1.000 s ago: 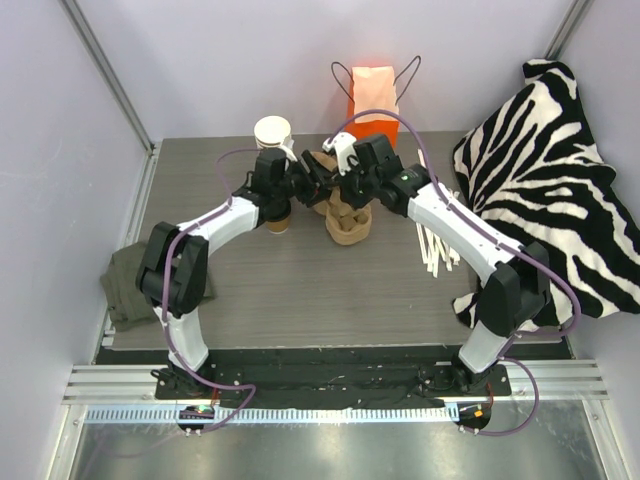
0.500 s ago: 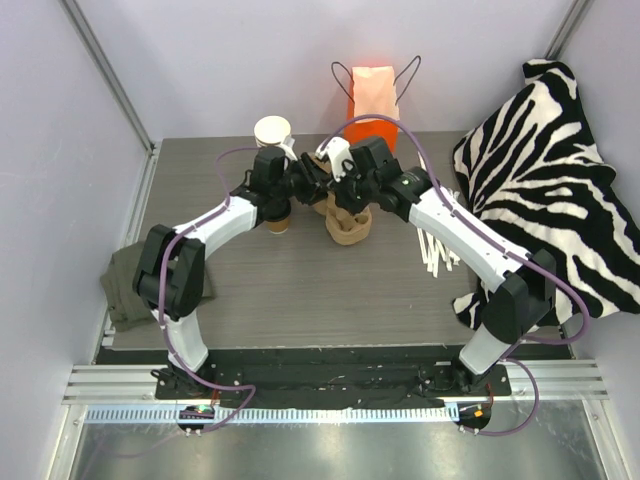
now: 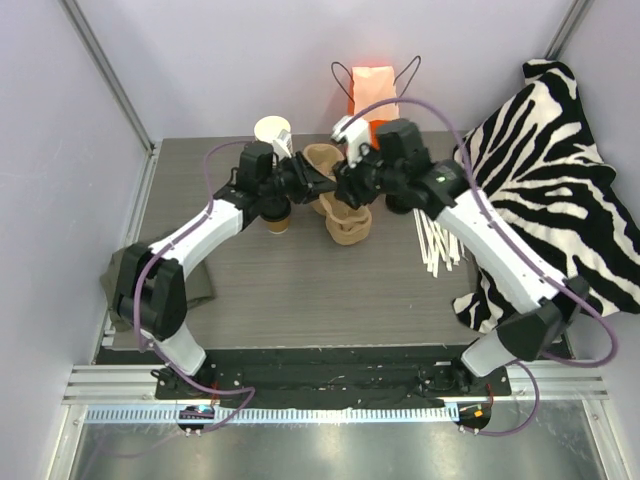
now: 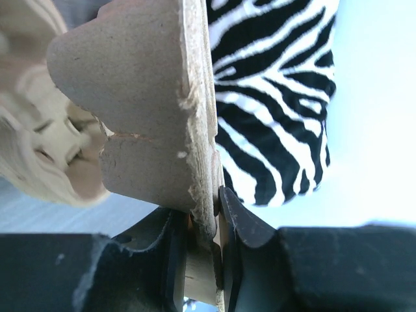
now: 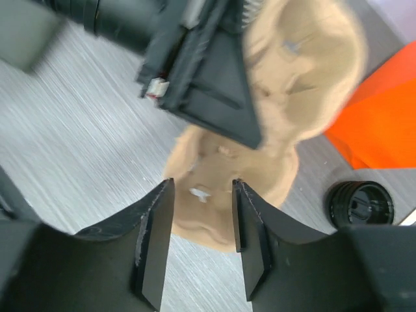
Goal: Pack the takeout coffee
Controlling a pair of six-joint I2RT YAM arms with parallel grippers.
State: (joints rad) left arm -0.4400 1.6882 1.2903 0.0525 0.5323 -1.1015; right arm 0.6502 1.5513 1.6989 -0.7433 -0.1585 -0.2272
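The right fingers (image 5: pixel 153 240) have sprung apart, empty over the pulp tray (image 5: pixel 203 218) on the counter (image 5: pixel 84 130). The left fingers (image 4: pixel 237 221) have tightened onto the raised tray (image 4: pixel 130 97), pinching its rim.

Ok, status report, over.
Left pincer clamped on pulp carrier edge. Right pincer open, above second carrier. Brown cup on table under left arm, unpacked.

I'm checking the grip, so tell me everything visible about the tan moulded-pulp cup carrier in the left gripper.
The tan moulded-pulp cup carrier looks rough and fibrous, with a ragged, scalloped rim. The left gripper pinches that thin rim, holding the carrier raised near a second pulp carrier lying on the grey table.
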